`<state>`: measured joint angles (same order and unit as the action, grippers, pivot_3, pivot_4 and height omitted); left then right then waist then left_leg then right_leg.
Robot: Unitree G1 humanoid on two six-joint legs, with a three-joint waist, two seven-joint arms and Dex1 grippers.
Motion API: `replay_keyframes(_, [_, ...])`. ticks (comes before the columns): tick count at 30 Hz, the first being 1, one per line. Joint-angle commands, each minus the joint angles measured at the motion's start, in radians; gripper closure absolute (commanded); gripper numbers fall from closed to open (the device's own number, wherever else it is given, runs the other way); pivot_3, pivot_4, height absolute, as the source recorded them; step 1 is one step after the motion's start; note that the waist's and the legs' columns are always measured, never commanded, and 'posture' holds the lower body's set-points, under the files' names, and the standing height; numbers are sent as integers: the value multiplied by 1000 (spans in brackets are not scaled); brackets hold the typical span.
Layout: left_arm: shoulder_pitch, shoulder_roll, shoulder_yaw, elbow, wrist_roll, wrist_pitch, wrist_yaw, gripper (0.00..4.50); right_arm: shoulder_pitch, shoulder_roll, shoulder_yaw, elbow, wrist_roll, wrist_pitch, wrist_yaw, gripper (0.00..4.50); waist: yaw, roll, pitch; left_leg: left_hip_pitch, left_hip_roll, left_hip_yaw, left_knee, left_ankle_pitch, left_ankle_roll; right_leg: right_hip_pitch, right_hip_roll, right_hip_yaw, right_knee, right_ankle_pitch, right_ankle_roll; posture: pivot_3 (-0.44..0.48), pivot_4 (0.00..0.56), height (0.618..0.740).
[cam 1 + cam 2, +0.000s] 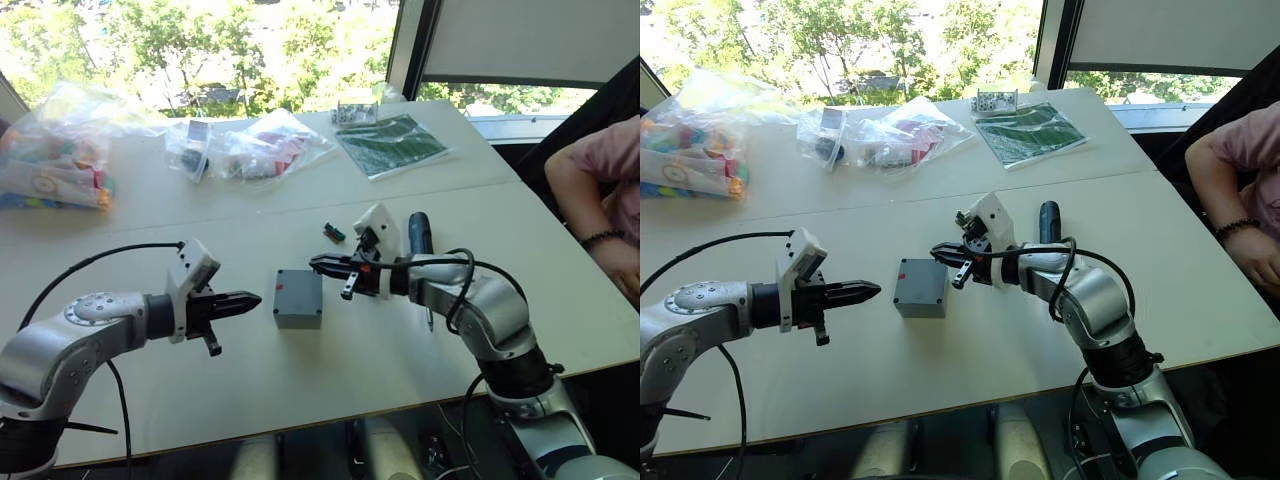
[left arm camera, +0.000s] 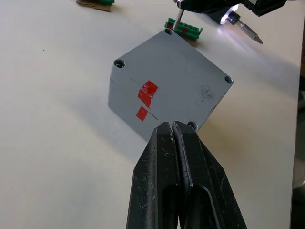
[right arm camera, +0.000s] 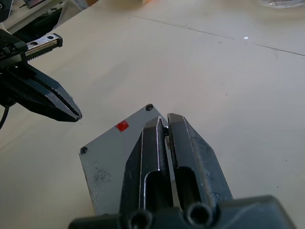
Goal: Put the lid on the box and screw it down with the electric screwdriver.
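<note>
I see strong daylight pouring in through the window [image 1: 200, 50] at the far end of the table [image 1: 150, 390]; the trees outside are washed out almost to white. The tabletop glares pale and the plastic bags [image 1: 60, 150] near the glass look smeared and soft. The box [image 1: 299, 298] throws a soft shadow toward me. In my left wrist view, a small lamp [image 2: 228, 14] burns out beyond my closed fingers [image 2: 164, 181], haloing the tabletop. In my right wrist view the fingers [image 3: 152, 167] are sharp while the far background blurs.
</note>
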<state>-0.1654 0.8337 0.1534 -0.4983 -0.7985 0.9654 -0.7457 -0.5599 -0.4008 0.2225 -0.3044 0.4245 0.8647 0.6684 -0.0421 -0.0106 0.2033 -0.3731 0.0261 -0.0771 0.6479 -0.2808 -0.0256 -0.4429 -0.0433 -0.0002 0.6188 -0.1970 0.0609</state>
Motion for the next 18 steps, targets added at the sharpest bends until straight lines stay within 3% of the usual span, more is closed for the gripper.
replay_keyframes(1, [-1,0,32,-34,-17,-8,8,4500,-15,2,-3,-9,-5,-29,6,4391,0,0,0,0,0,0,0,0,0,0,0,0,0,0,0,0,150,740])
replay_keyframes(18, [-12,-10,16,-28,-16,-15,12,4500,8,-4,3,15,-35,-48,0,4391,0,0,0,0,0,0,0,0,0,0,0,0,0,0,0,0,150,740])
